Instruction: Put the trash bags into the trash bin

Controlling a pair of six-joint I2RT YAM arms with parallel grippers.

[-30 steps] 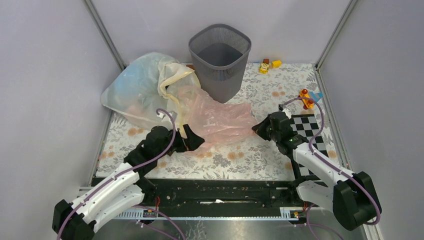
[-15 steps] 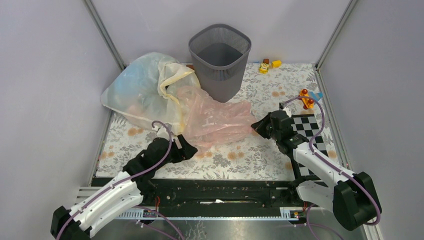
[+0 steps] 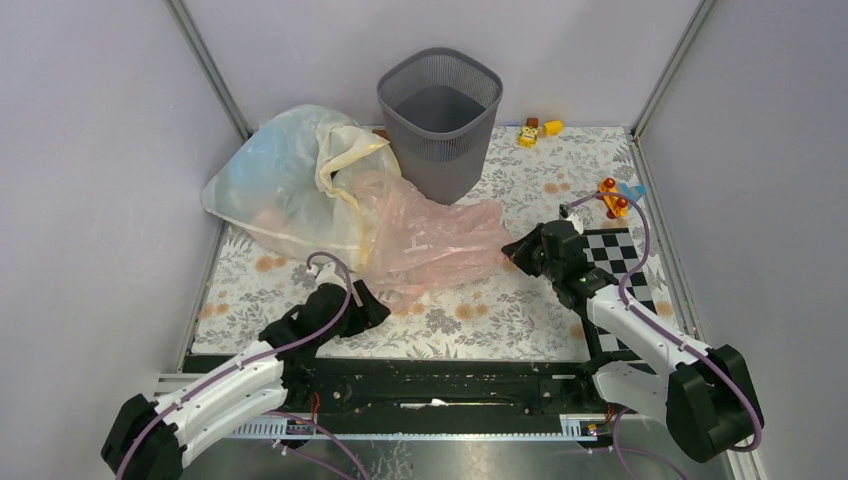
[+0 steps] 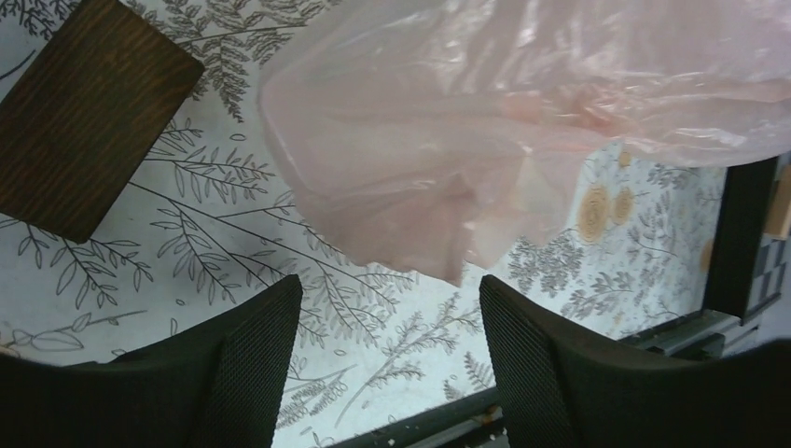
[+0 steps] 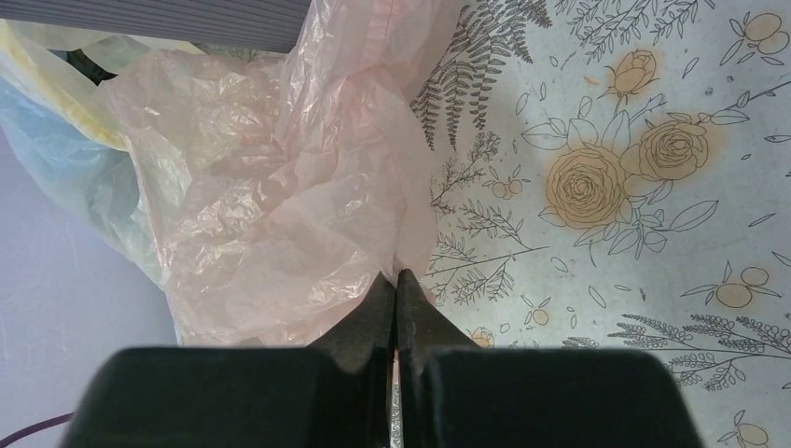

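**Pink Bag Lies Outside the Bin**

On the flower-printed counter (image 3: 480, 320), a big cloudy whitish bag (image 3: 270, 180) slumps at far left, beside the upright grey mesh trash bin (image 3: 440, 160). The crinkled pink trash bag (image 3: 440, 245) sprawls on the counter in front of the bin, overlapping the whitish bag. The right fingers (image 5: 396, 299) are pinched tight on its right edge. The left fingers (image 3: 372, 303) stand apart, gripping nothing, just short of its near corner.
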